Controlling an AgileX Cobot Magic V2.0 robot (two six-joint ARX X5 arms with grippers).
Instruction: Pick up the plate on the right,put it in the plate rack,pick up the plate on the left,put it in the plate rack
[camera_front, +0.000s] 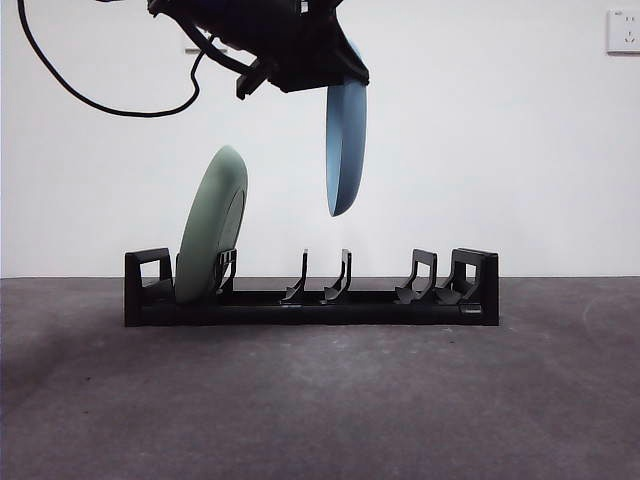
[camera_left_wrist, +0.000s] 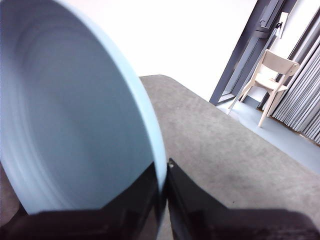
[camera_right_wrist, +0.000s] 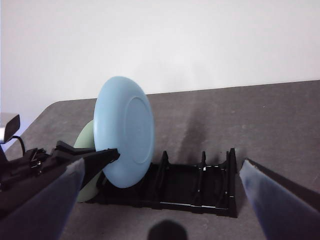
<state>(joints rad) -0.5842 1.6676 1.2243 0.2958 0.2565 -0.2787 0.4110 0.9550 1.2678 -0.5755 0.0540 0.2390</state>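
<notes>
A pale blue plate (camera_front: 346, 140) hangs on edge above the middle of the black plate rack (camera_front: 310, 305), clear of its dividers. My left gripper (camera_left_wrist: 164, 172) is shut on this blue plate's (camera_left_wrist: 70, 125) rim, holding it from the side. A green plate (camera_front: 212, 225) stands leaning in the rack's left end slot. My right gripper (camera_right_wrist: 162, 165) is open and holds nothing, well back from the rack (camera_right_wrist: 200, 192); its view also shows the blue plate (camera_right_wrist: 125, 131) and, behind it, the green plate (camera_right_wrist: 86, 145).
A black cable (camera_front: 100, 100) loops down from the arm at the upper left. A wall socket (camera_front: 622, 30) sits at the top right. Beyond the table's edge stands a wooden chair (camera_left_wrist: 270, 80) on the floor.
</notes>
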